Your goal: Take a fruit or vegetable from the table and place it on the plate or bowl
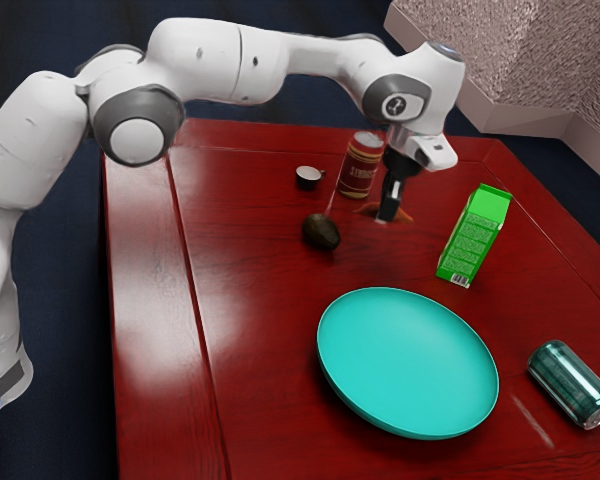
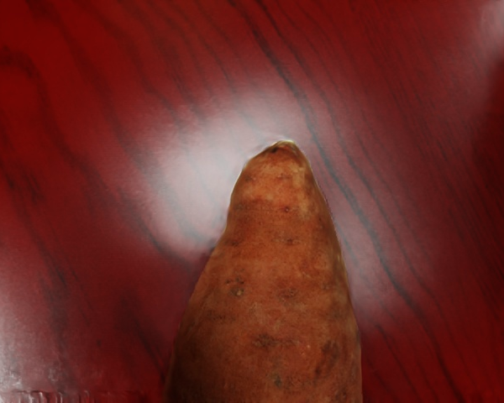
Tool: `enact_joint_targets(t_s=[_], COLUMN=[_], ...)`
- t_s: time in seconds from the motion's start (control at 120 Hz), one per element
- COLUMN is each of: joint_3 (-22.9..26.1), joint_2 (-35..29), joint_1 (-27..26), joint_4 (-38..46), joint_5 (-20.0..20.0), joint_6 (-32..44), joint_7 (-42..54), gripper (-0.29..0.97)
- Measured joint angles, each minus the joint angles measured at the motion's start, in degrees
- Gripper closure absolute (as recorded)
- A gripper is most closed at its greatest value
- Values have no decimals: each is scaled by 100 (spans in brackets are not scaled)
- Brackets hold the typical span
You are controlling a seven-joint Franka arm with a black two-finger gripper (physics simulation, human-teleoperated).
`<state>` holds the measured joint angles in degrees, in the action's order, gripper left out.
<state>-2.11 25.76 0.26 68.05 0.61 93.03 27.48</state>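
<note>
The sweet potato (image 2: 273, 294) lies flat on the dark red worktop (image 1: 230, 330), beyond the far rim of the teal plate (image 1: 408, 362) and well apart from it. In the wrist view its broad end is cut off at the picture's edge. Its body narrows to a blunt tip that points away from the hand, so its long axis runs along the wood straight out from under the tool. The skin is orange-brown with darker flecks.

In the exterior view the tool (image 1: 390, 208) stands upright right over the sweet potato and hides nearly all of it. Only a sliver of orange shows at its foot. Whether the tool is clenched on the sweet potato or released cannot be made out.

An avocado (image 1: 321, 232) also lies past the plate's far rim, toward the exterior view's left. Further back from the plate stand a red tin (image 1: 360, 166) and a small dark cup (image 1: 308, 177). A green carton (image 1: 473, 235) stands upright near the plate's far right rim. A green can (image 1: 572, 384) lies on its side just beside the plate's right edge.
</note>
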Motion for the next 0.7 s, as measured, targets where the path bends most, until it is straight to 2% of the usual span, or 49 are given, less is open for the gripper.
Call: enact_joint_targets(t_s=[0.242,0.383,0.533,0.7], joint_3=[46,61,296,366], joint_2=[-473,-590,-580,-463], joint_1=[-386,-789,-1022,-1478], joint_4=[34,35,27,23], joint_5=[-4,13,32,43], joint_6=[-957,-1320,-1452,-1184], joint_7=[-238,-341,-458,-610], gripper=[54,54,54,54])
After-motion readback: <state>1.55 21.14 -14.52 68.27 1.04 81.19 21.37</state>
